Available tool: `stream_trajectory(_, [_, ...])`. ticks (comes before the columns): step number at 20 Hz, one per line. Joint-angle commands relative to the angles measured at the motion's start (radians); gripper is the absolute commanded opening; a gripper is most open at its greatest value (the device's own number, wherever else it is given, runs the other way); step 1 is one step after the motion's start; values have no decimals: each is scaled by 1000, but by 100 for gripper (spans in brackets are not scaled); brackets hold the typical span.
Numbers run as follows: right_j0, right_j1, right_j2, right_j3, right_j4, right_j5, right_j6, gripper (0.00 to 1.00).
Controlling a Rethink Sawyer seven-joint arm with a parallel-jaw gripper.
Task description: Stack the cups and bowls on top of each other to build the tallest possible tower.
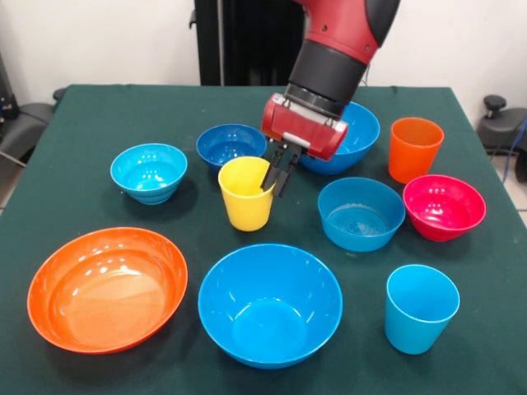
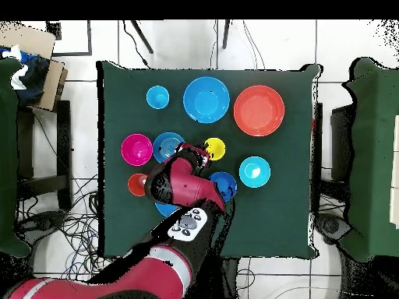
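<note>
Item one: the gripper (image 1: 278,174), which we found at the middle of the table, its two dark fingers close together and straddling the rim of the yellow cup (image 1: 245,193), one finger inside the rim and one outside; we could not tell whether they pressed on it. The cup stood upright, mouth up, long axis vertical.

Toward the pedestal edge we logged the small dark blue bowl (image 1: 230,144), a large blue bowl (image 1: 358,132) partly behind the arm, and the orange cup (image 1: 414,148).

Nearer the camera edge: the cyan bowl (image 1: 149,171), medium light blue bowl (image 1: 361,213), magenta-red bowl (image 1: 444,206), wide orange bowl (image 1: 107,288), second large blue bowl (image 1: 270,304) and light blue cup (image 1: 421,307). All stood mouth up, none stacked on another.

The surface was a dark green cloth-covered table (image 1: 74,123); the overhead view showed tiled floor (image 2: 265,47) and cables (image 2: 54,226) around it.
</note>
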State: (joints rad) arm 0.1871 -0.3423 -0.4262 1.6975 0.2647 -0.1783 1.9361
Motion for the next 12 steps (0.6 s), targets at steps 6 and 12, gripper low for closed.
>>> stream_trajectory(6, [40,-183,74,132,-26,330,119,0])
stream_trajectory(12, [56,-211,59,143,-22,384,128,0])
